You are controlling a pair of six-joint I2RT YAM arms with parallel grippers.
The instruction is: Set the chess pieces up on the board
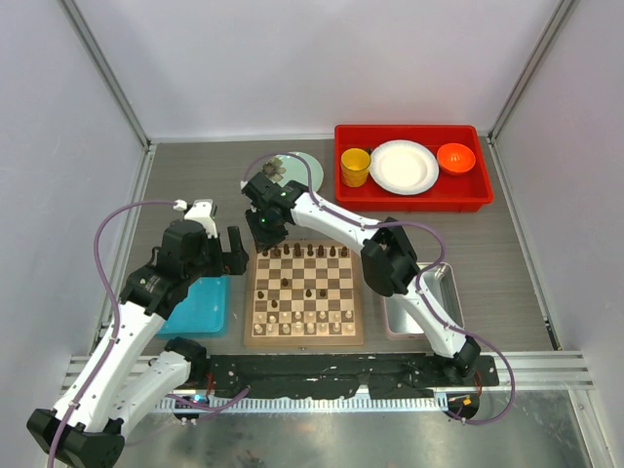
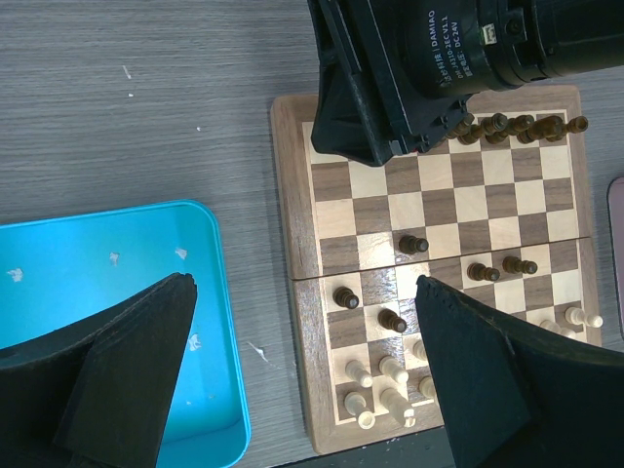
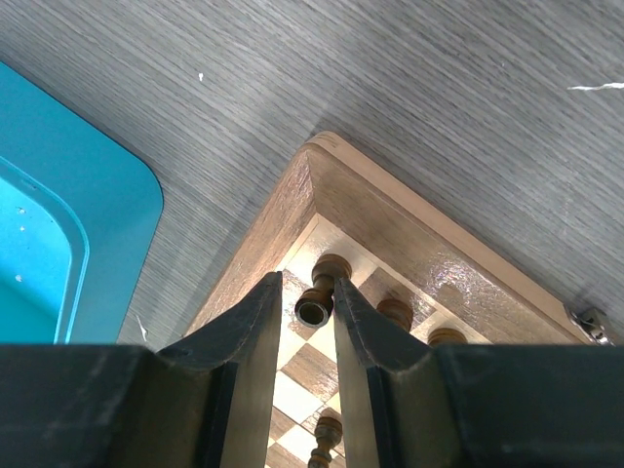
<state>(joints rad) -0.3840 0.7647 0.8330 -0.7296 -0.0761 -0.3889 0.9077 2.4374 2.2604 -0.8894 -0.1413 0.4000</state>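
The board [image 1: 255, 336] lies in the middle of the table. Dark chess pieces [image 1: 310, 252] line its far row, a few more dark ones [image 2: 412, 244] stand mid-board, and pale ones [image 1: 307, 322] fill the near rows. My right gripper [image 1: 265, 234] hangs over the board's far left corner [image 3: 390, 195]. There the right gripper [image 3: 308, 292] is partly open around a dark piece [image 3: 317, 304] whose base is at the corner square. My left gripper [image 1: 234, 252] is wide open between the blue tray and the board's left edge [image 2: 288, 195]. Nothing is between the left gripper's [image 2: 304, 288] fingers.
A blue tray [image 1: 200, 307] lies left of the board and a silver metal tray [image 1: 444, 292] right of it. At the back right a red bin [image 1: 409, 195] holds a yellow cup, a white plate and an orange bowl. A pale green plate [image 1: 302, 166] lies behind the right gripper.
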